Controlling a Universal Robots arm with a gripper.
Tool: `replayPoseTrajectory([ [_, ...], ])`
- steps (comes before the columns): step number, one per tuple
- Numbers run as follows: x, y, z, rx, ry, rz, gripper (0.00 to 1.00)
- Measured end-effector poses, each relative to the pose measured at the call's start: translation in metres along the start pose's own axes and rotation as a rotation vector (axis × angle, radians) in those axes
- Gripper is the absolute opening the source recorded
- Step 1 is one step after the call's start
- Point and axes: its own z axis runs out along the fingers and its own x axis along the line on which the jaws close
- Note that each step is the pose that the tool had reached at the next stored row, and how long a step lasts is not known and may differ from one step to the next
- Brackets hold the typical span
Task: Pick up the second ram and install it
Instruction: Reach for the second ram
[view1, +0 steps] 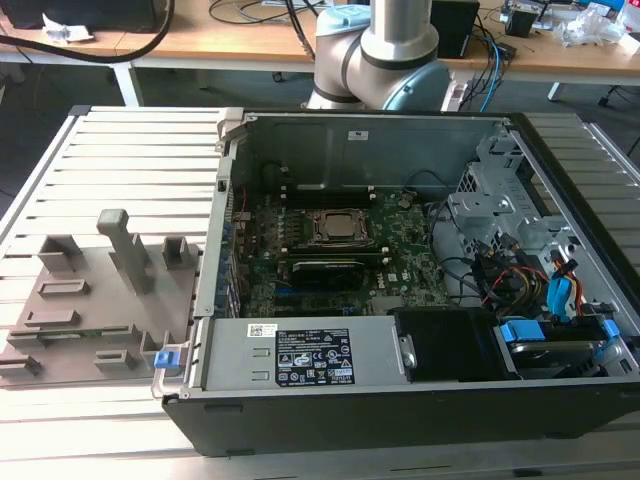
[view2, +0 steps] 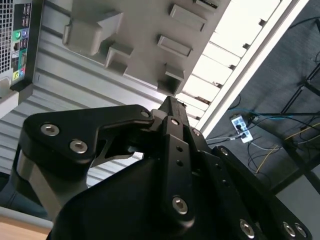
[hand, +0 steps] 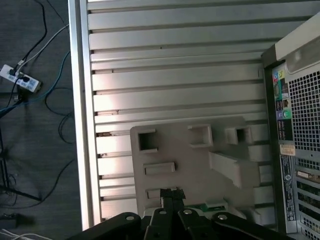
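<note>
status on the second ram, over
Gripper shut, above the grey holder. Second ram in the holder, not gripped. Nothing seen between them.

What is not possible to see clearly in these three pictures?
1. Memory stick: in the first wrist view, just a green sliver on the grey holder; the claw covers the rest.
2. Motherboard slots: in the exterior view, too small and dark to tell whether any stick is seated.
3. Arm: in the exterior view, cut off by the top edge.
</note>
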Motion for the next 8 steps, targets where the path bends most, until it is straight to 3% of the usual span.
replayPoseTrajectory([
  [2, -0.0084, -0.0106, 0.0000, 0.0000, 0.0007, 0.000, 0.11],
  [6, -0.0357, -0.0316, 0.0008, 0.0005, 0.0059, 0.000, 0.11],
  [8, -0.0439, -0.0379, 0.0014, 0.0006, 0.0078, 0.000, 0.11],
])
